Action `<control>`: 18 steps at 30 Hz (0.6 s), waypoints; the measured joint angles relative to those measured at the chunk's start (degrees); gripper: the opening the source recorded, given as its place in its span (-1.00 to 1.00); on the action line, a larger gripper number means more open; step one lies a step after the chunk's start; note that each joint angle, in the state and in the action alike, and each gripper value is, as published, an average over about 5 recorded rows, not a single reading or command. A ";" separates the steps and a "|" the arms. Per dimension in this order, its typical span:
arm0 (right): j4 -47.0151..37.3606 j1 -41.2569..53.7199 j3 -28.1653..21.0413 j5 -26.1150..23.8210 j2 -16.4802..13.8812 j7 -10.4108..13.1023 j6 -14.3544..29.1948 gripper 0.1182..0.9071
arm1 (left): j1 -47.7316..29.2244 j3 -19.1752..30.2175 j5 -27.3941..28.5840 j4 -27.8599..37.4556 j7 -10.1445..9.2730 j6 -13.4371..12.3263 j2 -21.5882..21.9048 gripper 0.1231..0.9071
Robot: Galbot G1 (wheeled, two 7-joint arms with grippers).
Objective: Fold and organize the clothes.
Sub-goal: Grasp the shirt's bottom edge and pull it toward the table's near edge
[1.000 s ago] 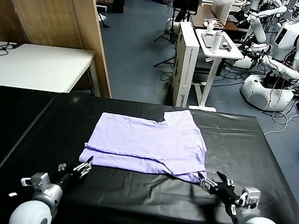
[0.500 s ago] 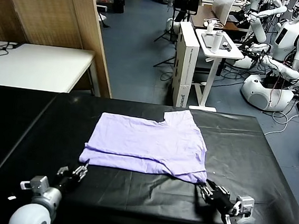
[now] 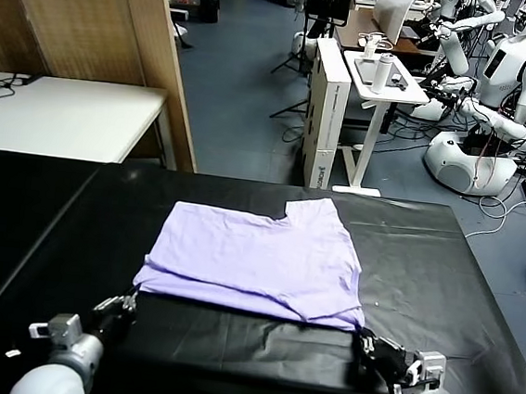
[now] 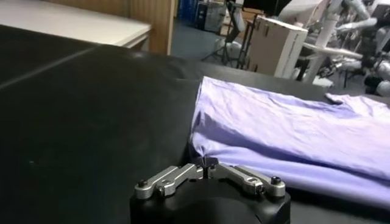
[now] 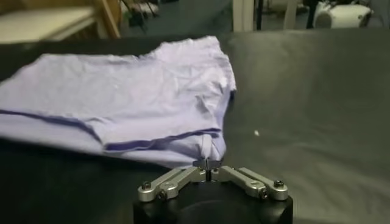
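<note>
The pale lavender, thin-fabric short-sleeved T-shirt (image 3: 257, 263) lies folded on the black table (image 3: 443, 261), spreading away from both sets of fingertips toward the table's far edge. The left gripper (image 3: 126, 303) has its fingers closed together, pinching the shirt's near left corner right at the tips, as the left wrist view (image 4: 206, 163) shows. The right gripper (image 3: 366, 340) is likewise clamped on the near right corner, the cloth bunching up just beyond its tips (image 5: 207, 163). No printed pattern is visible. How much fabric sits between each pair of tips is hard to make out.
</note>
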 joint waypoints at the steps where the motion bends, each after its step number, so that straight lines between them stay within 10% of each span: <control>1: 0.54 -0.71 0.08 -0.18 0.14 0.03 -0.16 -0.95 | 1.19 -0.26 0.24 -0.65 0.00 0.01 0.05 -0.94; 9: 3.21 -3.73 0.49 -0.33 0.44 0.46 -0.54 -0.89 | 9.02 -1.75 1.65 -4.09 -0.16 -0.10 -0.43 -0.94; 18: 5.96 -6.37 2.14 0.59 0.04 0.83 -0.55 0.35 | 12.73 -3.35 1.10 -6.91 -4.06 1.00 -0.95 -0.65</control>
